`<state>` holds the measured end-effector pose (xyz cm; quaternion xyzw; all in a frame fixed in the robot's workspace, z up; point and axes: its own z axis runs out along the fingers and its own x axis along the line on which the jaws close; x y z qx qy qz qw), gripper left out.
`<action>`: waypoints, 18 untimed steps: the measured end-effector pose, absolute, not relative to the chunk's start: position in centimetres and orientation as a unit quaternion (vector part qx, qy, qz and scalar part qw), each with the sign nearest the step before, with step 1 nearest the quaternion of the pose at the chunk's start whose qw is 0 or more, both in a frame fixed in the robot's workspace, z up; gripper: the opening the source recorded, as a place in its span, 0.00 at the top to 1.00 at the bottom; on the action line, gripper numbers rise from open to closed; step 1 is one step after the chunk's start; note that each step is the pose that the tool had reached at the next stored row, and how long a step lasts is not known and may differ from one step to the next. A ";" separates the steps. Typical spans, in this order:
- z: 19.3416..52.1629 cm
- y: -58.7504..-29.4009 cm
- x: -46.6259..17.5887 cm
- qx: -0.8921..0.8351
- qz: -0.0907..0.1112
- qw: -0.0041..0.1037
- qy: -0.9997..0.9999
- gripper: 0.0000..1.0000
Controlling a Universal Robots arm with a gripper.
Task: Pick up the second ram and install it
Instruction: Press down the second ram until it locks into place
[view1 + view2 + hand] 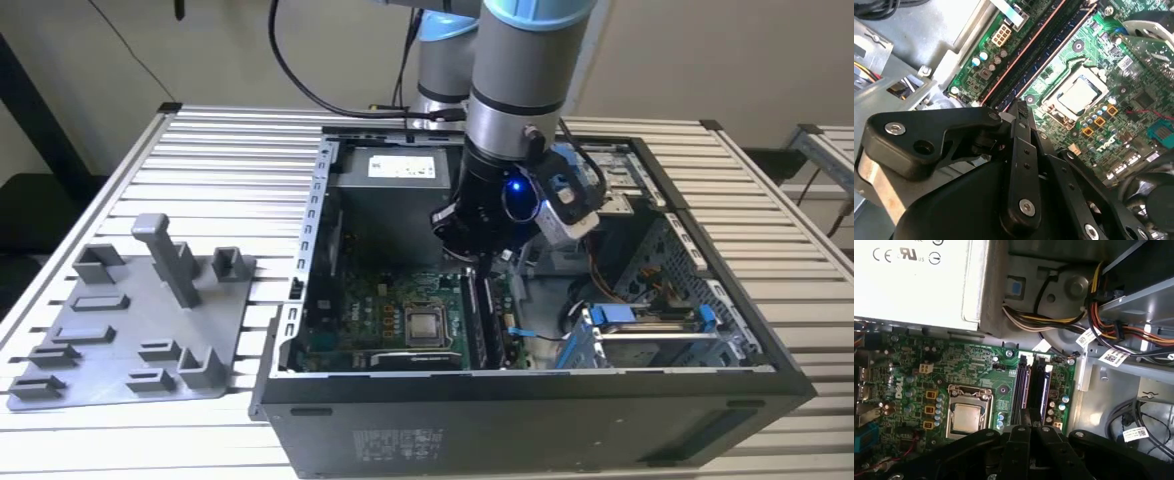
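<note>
Deep inside the open black metal computer case (534, 378), the black two-fingered gripper (478, 262) hangs nose-down over the green motherboard, probably placed there because the memory slots lie straight beneath it. In both wrist views its fingers are drawn together tip to tip, and I can make out nothing pinched between them.

The second ram (497, 320), a long thin dark blue-black stick, appears to stand on edge in a slot rather than in the grip. In the exterior view it runs from just under the fingertips towards 6 o'clock, with the square silver processor chip (427, 325) at its 9 o'clock. The grey plastic fixture tray (120, 330) sits well apart at 9 o'clock of the case.
</note>
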<state>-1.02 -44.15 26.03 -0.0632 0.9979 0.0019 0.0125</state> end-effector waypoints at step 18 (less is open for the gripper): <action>25.9 -44.2 -1.1 -0.177 0.005 0.012 0.984 0.89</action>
